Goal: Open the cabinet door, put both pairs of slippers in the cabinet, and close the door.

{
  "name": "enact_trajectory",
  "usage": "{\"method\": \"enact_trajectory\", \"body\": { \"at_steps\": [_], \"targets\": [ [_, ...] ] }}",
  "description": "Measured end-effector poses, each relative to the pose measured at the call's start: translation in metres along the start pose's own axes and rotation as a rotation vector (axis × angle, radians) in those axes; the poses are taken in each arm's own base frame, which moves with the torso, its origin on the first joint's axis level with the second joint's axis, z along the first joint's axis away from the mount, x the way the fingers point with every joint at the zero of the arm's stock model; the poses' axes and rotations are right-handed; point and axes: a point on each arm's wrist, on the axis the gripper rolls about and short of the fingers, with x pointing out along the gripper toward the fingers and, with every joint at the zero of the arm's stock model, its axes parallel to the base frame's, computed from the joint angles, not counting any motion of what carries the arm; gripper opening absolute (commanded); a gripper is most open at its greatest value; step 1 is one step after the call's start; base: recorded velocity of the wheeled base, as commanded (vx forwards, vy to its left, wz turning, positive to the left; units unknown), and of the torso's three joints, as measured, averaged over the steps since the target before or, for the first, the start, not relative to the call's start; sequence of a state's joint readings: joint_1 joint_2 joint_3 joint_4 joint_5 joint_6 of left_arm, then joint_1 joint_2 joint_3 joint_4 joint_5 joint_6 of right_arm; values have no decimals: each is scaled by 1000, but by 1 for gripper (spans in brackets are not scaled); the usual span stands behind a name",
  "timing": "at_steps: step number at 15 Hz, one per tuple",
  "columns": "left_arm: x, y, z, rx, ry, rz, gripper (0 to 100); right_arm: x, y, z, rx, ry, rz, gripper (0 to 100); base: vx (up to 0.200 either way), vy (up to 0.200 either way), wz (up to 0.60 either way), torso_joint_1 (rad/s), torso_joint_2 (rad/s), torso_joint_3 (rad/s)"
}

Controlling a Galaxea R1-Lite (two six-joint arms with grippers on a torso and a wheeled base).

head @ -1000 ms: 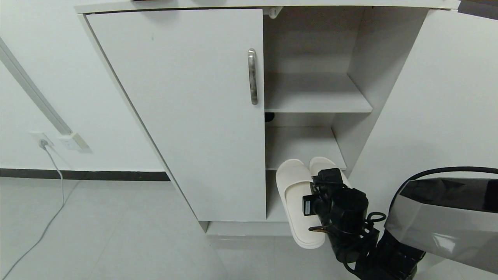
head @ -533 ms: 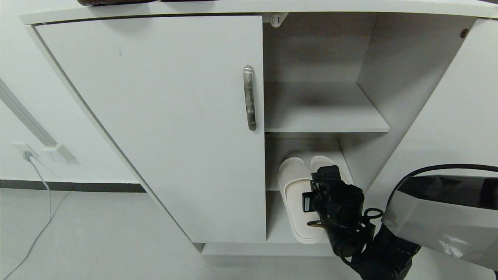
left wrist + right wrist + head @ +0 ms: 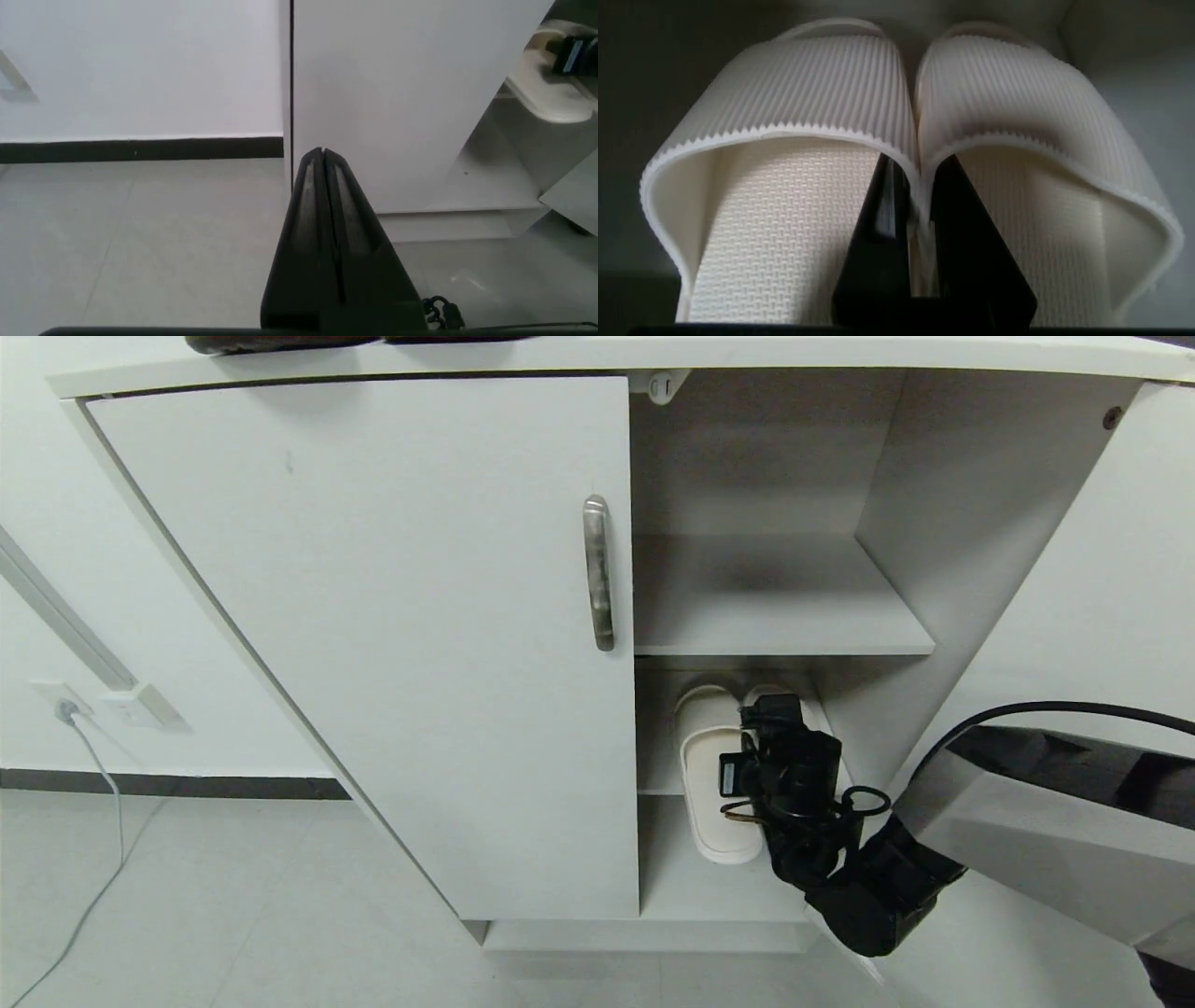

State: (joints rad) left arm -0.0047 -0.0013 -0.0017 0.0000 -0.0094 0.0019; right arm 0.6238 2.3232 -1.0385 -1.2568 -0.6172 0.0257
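White-walled room: in the open cabinet (image 3: 896, 476), the right gripper (image 3: 910, 233), jaws pinching a slipper pair (image 3: 709, 775), hovers apparently above the lower shelf (image 3: 663, 747); next, set down and release.

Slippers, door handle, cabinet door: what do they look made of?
The slippers look like soft moulded foam or rubber, matte cream: ribbed straps, embossed footbeds, scalloped strap edges. The handle is likely metal, brushed silver with dull streaky reflections. The cabinet door is probably laminated board, smooth matte white, no grain showing.
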Motion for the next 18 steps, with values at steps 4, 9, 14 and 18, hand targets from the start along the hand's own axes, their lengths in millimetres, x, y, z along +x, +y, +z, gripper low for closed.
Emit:
{"method": "enact_trajectory", "body": {
  "at_steps": [4,9,14,18],
  "targets": [
    [0,0,0,0,0,0,0,24,2,8,5,-5,-14,0,0,0,0,0,0,0],
    [0,0,0,1,0,0,0,46,5,20,18,-26,-30,0,0,0,0,0,0,0],
    [0,0,0,1,0,0,0,60,2,22,23,-34,-37,0,0,0,0,0,0,0],
    [0,0,0,1,0,0,0,69,-1,12,18,-27,-51,0,0,0,0,0,0,0]
  ]
}}
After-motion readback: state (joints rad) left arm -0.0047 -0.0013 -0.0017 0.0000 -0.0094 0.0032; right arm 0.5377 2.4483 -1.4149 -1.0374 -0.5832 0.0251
